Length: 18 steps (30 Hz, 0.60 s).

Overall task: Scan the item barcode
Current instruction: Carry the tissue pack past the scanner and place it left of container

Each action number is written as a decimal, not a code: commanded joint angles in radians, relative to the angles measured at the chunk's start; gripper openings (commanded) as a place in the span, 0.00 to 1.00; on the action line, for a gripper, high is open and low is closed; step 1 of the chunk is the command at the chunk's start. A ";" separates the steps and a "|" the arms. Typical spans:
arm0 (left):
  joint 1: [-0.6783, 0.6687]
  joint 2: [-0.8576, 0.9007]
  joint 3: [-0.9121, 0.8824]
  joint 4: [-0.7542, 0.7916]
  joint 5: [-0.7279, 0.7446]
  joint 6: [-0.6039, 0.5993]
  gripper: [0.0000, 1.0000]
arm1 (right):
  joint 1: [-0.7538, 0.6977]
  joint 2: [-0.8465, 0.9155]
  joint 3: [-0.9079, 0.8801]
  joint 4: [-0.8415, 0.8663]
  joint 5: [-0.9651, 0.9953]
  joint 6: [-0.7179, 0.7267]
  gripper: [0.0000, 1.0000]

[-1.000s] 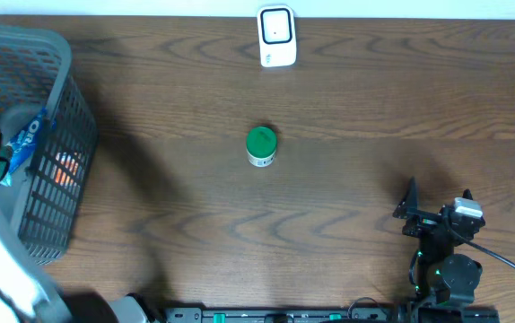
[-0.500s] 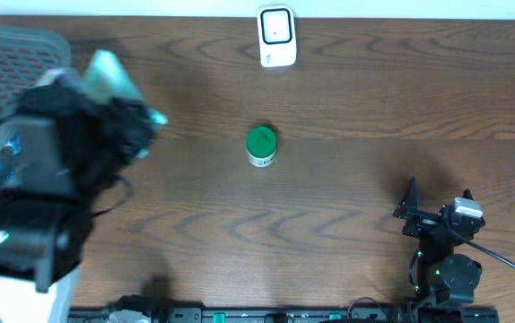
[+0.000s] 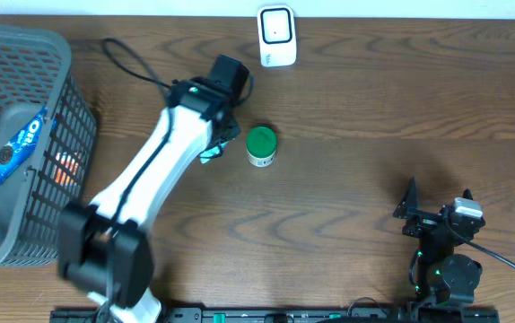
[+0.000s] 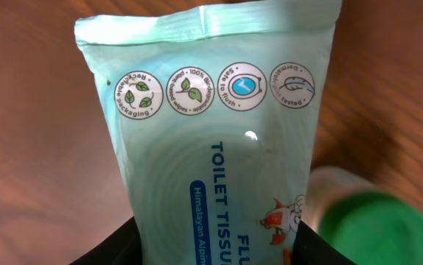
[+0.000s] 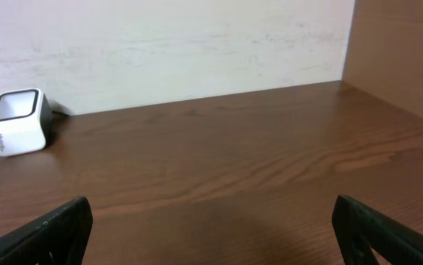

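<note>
Overhead, I see the left gripper [image 3: 212, 149] just beside the green-lidded jar [image 3: 261, 145]. The scanner [image 3: 276, 36] stands beyond at the wooden table's [image 3: 374, 108] far edge, and a basket [image 3: 24, 135] sits far left.

Left wrist: the jaws pinch the pale-green tissue pack [image 4: 219, 140], its icons uppermost and the jar close on its right.

Right wrist: the right gripper [image 5: 211, 228] is spread wide, facing a pale wall [image 5: 197, 37].
</note>
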 commanded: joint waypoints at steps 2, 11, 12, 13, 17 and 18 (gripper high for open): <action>-0.002 0.145 -0.002 0.037 -0.032 -0.018 0.48 | -0.007 -0.005 -0.001 -0.004 -0.005 0.005 0.99; -0.002 0.227 -0.002 0.077 -0.032 -0.039 0.57 | -0.007 -0.005 -0.001 -0.004 -0.005 0.005 0.99; -0.002 0.226 -0.002 0.076 -0.032 -0.038 0.64 | -0.007 -0.005 -0.001 -0.004 -0.005 0.005 0.99; -0.002 0.225 -0.002 0.075 -0.032 -0.038 0.68 | -0.007 -0.005 -0.001 -0.004 -0.005 0.005 0.99; 0.018 0.153 0.019 0.041 -0.032 -0.006 0.95 | -0.007 -0.005 -0.001 -0.004 -0.005 0.005 0.99; 0.027 0.122 0.037 0.024 -0.032 0.018 0.98 | -0.007 -0.005 -0.001 -0.004 -0.005 0.005 0.99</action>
